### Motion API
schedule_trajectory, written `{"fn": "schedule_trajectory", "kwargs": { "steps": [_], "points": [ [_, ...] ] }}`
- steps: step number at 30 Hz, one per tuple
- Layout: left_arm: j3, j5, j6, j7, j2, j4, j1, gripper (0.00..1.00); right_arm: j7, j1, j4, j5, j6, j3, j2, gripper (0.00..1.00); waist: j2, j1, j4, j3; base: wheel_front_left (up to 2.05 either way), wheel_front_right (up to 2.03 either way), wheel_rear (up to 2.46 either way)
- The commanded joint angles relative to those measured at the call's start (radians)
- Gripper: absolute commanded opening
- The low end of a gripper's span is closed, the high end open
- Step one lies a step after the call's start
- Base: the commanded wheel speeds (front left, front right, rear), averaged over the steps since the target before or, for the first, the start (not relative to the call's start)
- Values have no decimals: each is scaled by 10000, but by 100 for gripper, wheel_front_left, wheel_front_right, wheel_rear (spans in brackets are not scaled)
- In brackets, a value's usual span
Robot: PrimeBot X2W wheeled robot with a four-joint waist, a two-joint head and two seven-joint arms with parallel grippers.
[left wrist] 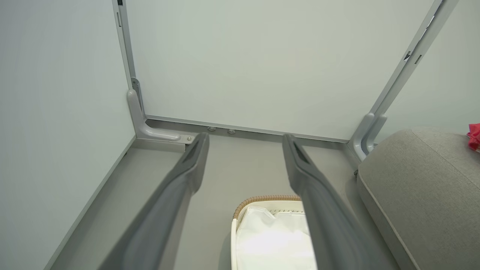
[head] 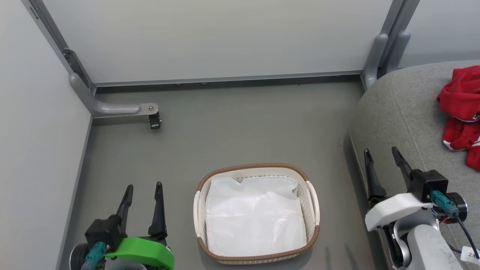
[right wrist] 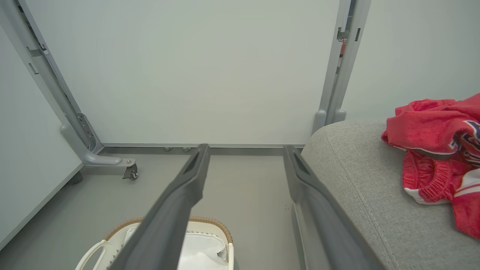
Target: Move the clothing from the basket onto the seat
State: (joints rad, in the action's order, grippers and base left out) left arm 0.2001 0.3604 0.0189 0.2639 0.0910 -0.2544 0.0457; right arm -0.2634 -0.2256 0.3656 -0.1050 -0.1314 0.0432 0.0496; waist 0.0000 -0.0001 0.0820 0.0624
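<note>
The red clothing (head: 462,108) with white trim lies crumpled on the grey seat (head: 397,112) at the right edge; the right wrist view shows the clothing (right wrist: 438,150) on the seat (right wrist: 360,180) too. The white basket (head: 313,202) with a brown rim stands on the floor in the middle, holding a white liner sheet (head: 255,217). My left gripper (head: 143,187) is open, left of the basket, with nothing between its fingers. My right gripper (head: 381,152) is open over the seat's left edge, right of the basket and short of the clothing.
Pale partition panels close off the back and left, with a grey foot and caster (head: 153,120) at the back left and a grey post (head: 378,56) by the seat's corner. Grey floor (head: 243,127) lies between the basket and the back panel.
</note>
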Motion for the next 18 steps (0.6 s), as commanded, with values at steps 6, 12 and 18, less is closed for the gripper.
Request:
{"fn": "schedule_trajectory", "kwargs": {
  "steps": [6,12,18],
  "points": [
    [-419,-344,311,6,-208,122,-629,100,-19,810,-469,-852,14,-356,32,100,0,1,-46,-284,0,0,0],
    [-670,-426,471,6,-306,221,-875,100,-19,1169,-746,-818,14,-520,31,100,0,1,-99,-310,0,0,0],
    [-840,-501,626,7,-354,313,-905,100,-19,1230,-741,-838,14,-554,30,100,0,1,-131,-337,0,0,0]
  ]
}}
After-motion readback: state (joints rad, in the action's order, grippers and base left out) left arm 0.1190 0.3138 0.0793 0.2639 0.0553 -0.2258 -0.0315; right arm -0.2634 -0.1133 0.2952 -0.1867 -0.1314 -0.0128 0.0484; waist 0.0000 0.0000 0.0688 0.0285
